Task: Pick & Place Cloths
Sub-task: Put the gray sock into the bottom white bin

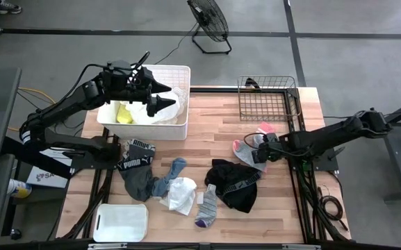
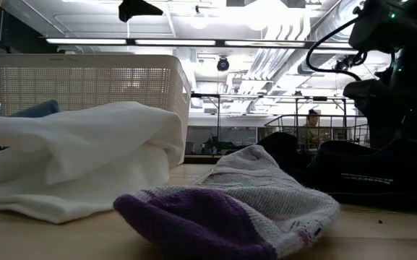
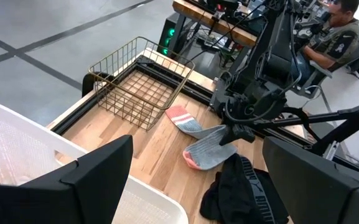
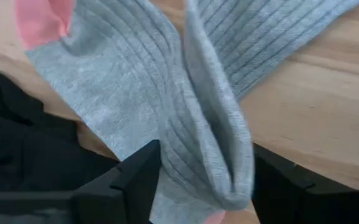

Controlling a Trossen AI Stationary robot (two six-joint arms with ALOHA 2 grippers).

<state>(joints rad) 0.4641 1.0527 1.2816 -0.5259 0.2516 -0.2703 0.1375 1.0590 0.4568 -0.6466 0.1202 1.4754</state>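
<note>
A grey sock with pink ends (image 1: 244, 148) lies on the wooden table (image 1: 214, 125) at the right, and a second one like it (image 1: 266, 128) lies just beyond. My right gripper (image 1: 257, 154) points steeply down onto the nearer sock (image 4: 123, 81) and is closing on a raised fold of it. My left gripper (image 1: 169, 96) hangs open with nothing between its fingers above the white bin (image 1: 181, 69), which holds a neon yellow cloth (image 1: 124, 114) and a white cloth (image 1: 153, 111). My right gripper has a raised fold (image 4: 210, 143) of the grey ribbed sock between its two fingers (image 4: 135, 180), about midway along the sock. The fingers come from above and stand on either side of the ridge. The rest of the sock lies on the table.
More cloths lie along the near middle: a dark grey one with lettered waistband (image 1: 136, 167), a blue sock (image 1: 170, 175), a white cloth (image 1: 181, 195), a purple-tipped sock (image 1: 207, 206) and a black garment (image 1: 233, 185). A wire basket (image 1: 266, 97) stands far right, a white tray (image 1: 120, 222) near left.
</note>
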